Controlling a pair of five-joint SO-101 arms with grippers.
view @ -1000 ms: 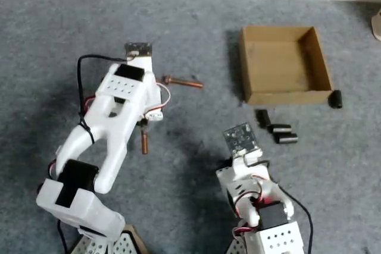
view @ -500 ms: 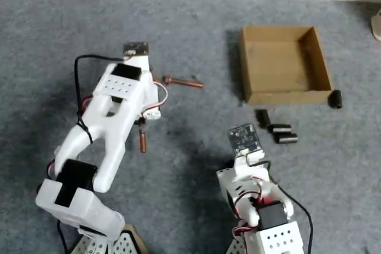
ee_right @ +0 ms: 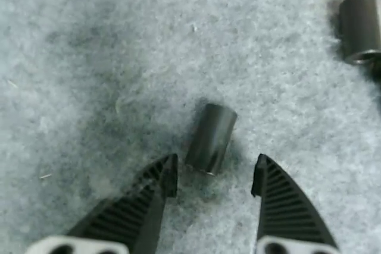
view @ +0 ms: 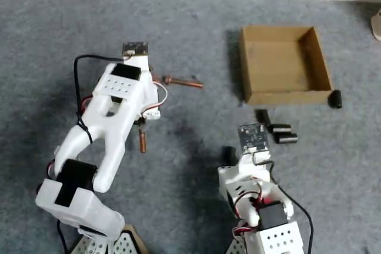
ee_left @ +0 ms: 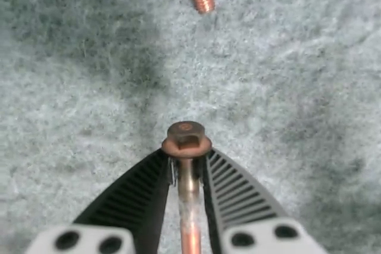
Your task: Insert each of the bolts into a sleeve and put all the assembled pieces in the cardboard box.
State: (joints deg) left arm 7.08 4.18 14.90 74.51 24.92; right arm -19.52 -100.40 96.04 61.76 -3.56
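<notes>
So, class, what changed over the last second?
The right gripper swung toward the black cylindrical sleeves, fingers open at one. The left gripper edged slightly left in the high view, still shut on a copper-coloured bolt. The brown cardboard box, sleeves and other bolt stayed put.

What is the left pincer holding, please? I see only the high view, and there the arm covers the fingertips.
Observer: The left pincer is shut on a bolt, gripped on the shaft just under the head, which sticks out past the fingertips.
Operator: Thank you. And is the right pincer open or shut? Its camera board hides it from me.
Observer: The right pincer is open.
Operator: Is it already at a sleeve?
Observer: Yes. A sleeve lies on its side with its near end between the two fingertips, not gripped.
</notes>
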